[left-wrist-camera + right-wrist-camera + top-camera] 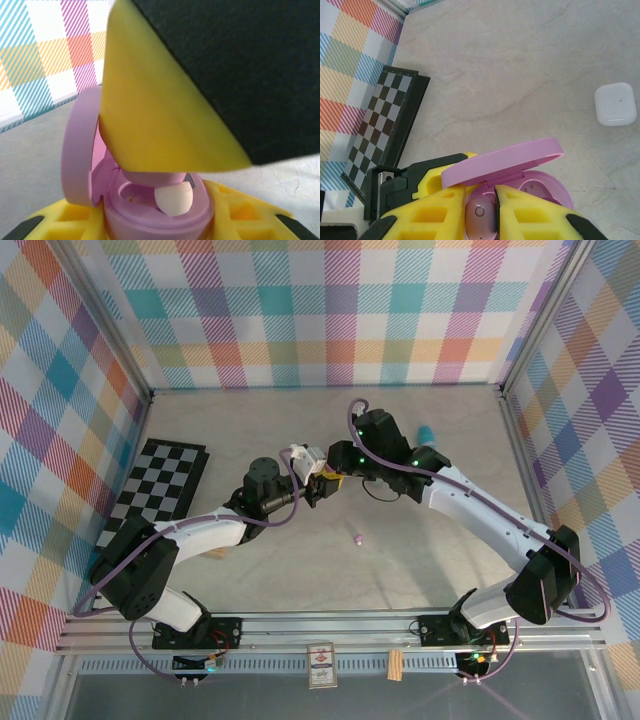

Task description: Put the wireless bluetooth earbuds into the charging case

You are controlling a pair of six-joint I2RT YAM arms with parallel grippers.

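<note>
**Earbud at the mouth of the open case.** The pink charging case (542, 184) is gripped in the clenched left hand (155, 229), with its lid (502, 161) hinged up. The right hand (480, 199) is closed on a pink-and-white earbud (480, 217), which is held at one well with its pale tip downward; whether the bud touches the well floor cannot be told. The neighbouring well is seen unoccupied.

A second pink earbud (357, 537) lies loose on the surface (520, 65), apart from the case and nearer the arm bases. A white case (616, 104) rests well to one side, and a chessboard (385, 115) lies by the left wall.

Progress is judged to be early: the case stands open and one bud is at it, but none appears seated. Release of this bud, retrieval of the loose one and probably closing of the lid are left to be done.
</note>
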